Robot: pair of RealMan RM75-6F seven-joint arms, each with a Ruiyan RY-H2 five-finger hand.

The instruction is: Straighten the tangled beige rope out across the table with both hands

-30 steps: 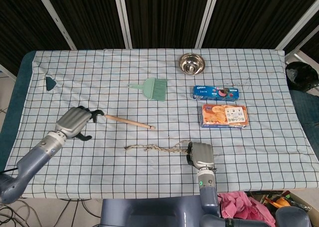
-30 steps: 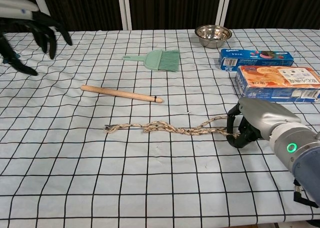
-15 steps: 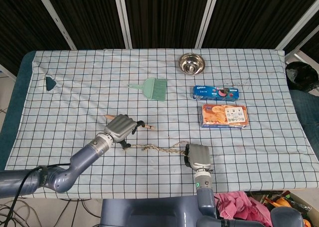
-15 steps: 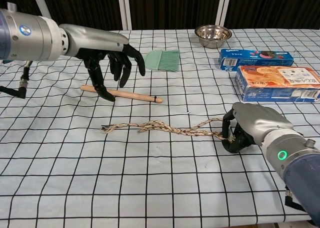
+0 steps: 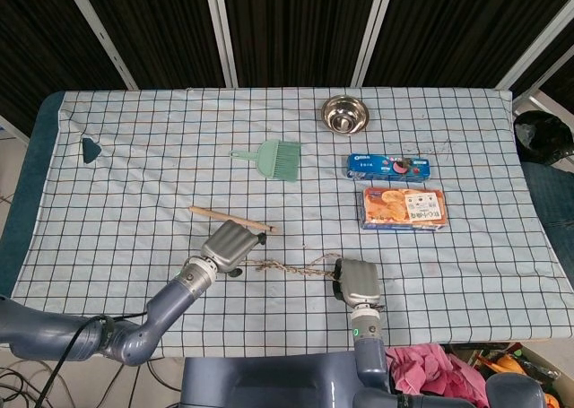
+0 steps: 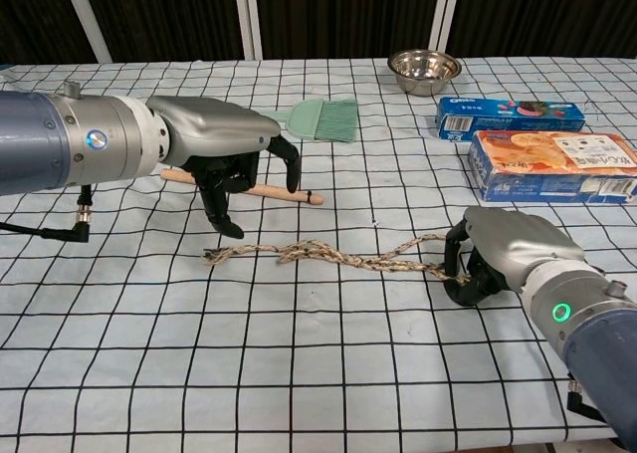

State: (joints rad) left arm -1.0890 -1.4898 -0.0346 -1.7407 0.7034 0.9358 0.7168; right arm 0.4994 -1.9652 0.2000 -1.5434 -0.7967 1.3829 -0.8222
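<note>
The right hand (image 6: 488,259) clamps one end of the beige rope (image 6: 328,256); the left hand (image 6: 234,169) hovers spread above the other end, so the rope is not yet pulled straight.

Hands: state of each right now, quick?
Left hand: open, fingers spread above the left end of the tangled beige rope, holding nothing.
Right hand: holding the rope's right end.

Wooden stick (image 6: 261,189) lies just behind, perhaps touching, the left hand (image 6: 231,154).

Silver-shelled left robot hand (image 6: 234,154), black fingers; right robot hand (image 6: 493,254), green wrist light.
</note>
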